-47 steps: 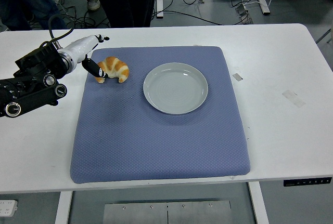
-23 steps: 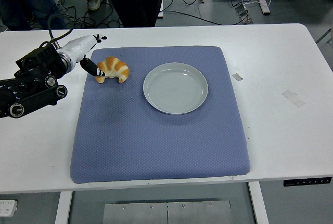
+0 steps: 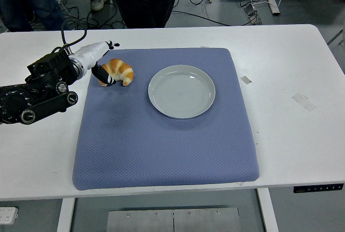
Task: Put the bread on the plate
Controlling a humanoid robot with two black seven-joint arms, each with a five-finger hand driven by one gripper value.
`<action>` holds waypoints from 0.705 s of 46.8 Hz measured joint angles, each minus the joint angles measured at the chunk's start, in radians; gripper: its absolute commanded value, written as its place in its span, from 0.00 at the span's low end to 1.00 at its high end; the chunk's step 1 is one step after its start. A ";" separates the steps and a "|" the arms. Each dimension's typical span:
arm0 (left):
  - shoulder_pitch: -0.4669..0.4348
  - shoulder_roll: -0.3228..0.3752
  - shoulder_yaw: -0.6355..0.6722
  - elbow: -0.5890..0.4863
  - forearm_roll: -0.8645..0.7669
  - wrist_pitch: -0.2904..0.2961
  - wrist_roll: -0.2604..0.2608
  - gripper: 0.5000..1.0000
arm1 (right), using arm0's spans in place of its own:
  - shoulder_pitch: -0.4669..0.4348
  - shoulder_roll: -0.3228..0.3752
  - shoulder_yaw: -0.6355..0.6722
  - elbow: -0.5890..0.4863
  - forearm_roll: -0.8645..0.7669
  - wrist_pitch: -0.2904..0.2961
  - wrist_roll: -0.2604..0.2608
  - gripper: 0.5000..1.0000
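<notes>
White table, blue mat

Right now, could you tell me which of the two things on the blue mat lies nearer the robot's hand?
The croissant, at the mat's far left corner right by the left hand; the plate sits farther right, empty.

Single head view: high, robot's side, facing forward-down over white table; near edge at bottom.
</notes>
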 measured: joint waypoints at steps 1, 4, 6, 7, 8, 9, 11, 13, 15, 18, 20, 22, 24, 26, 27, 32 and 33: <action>0.000 -0.001 0.000 0.001 0.000 -0.001 -0.001 0.87 | 0.000 0.000 0.000 0.000 0.000 0.000 0.000 1.00; 0.001 -0.002 0.000 0.002 0.000 -0.004 -0.006 0.86 | 0.000 0.000 0.000 0.000 0.000 0.000 0.000 1.00; 0.004 -0.002 0.000 0.003 0.000 -0.007 -0.009 0.85 | 0.000 0.000 0.000 0.000 0.000 0.000 0.000 1.00; 0.005 -0.002 0.000 0.004 0.000 -0.009 -0.009 0.85 | 0.000 0.000 0.000 0.000 0.000 0.000 0.000 1.00; 0.006 -0.003 0.000 0.004 0.000 -0.012 -0.009 0.84 | 0.000 0.000 0.000 0.000 0.000 0.000 0.000 1.00; 0.007 -0.004 0.000 0.005 0.000 -0.015 -0.009 0.84 | 0.000 0.000 0.000 0.000 0.000 0.000 0.000 1.00; 0.008 -0.007 0.000 0.009 0.000 -0.017 -0.010 0.84 | 0.000 0.000 0.000 0.000 0.000 0.000 0.000 1.00; 0.009 -0.013 0.001 0.015 0.000 -0.018 -0.010 0.84 | 0.000 0.000 0.000 0.000 0.000 0.000 0.000 1.00; 0.009 -0.015 0.001 0.022 0.000 -0.018 -0.012 0.84 | 0.000 0.000 0.000 0.000 0.000 0.000 0.000 1.00; 0.009 -0.017 0.001 0.030 0.000 -0.019 -0.015 0.84 | 0.000 0.000 0.000 0.000 0.000 0.000 0.000 1.00; 0.009 -0.017 0.001 0.035 0.000 -0.020 -0.019 0.83 | 0.000 0.000 0.000 0.000 0.000 0.000 0.000 1.00; 0.009 -0.018 0.001 0.039 0.000 -0.020 -0.021 0.82 | 0.000 0.000 0.000 0.000 0.000 0.000 0.000 1.00; 0.009 -0.019 0.001 0.044 0.000 -0.021 -0.022 0.80 | 0.000 0.000 0.000 0.000 0.000 0.000 0.000 1.00; 0.009 -0.023 0.001 0.049 0.000 -0.021 -0.023 0.77 | 0.000 0.000 0.000 0.000 0.000 0.000 0.000 1.00; 0.009 -0.027 0.001 0.051 0.000 -0.021 -0.023 0.76 | 0.000 0.000 0.000 0.000 0.000 0.000 0.000 1.00; 0.016 -0.035 0.002 0.059 -0.002 -0.031 -0.034 0.70 | 0.000 0.000 0.000 0.000 0.000 0.000 0.000 1.00; 0.016 -0.036 0.002 0.060 -0.002 -0.038 -0.036 0.69 | 0.000 0.000 0.000 0.000 0.000 0.000 0.000 1.00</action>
